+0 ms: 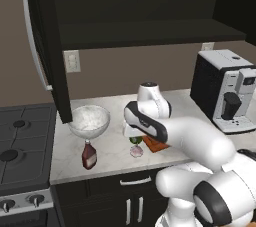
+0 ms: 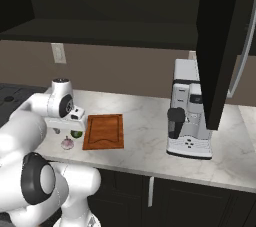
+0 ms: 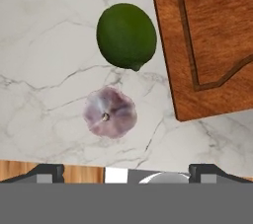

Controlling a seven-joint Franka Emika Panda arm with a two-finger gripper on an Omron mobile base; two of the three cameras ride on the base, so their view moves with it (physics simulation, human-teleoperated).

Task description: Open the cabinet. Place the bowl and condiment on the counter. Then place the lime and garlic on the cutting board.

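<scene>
the claw (image 3: 126, 168) hangs wide open and empty above the marble tabletop (image 3: 44, 45), its two dark tips just showing at the bottom of the hand view. below it lie the garlic (image 3: 109, 112) and the lime (image 3: 126, 36), close together but apart, both just off the left edge of the cutting board (image 3: 217, 35) — neither is on it yet.

the lime looks firm, smooth and a little glossy, light, and round enough to roll or squirt out of a pinch; closing across its widest middle seems safest. the garlic is a pale pinkish bulb, lobed and papery, light and slightly crushable — take it across its belly, gently.

the board is flat reddish-brown wood with a groove near its rim. the bowl (image 1: 89, 121), white and marbled, and the dark-red bottle (image 1: 89, 155) already stand on the tabletop to the left, under the open cabinet (image 1: 50, 46).
</scene>
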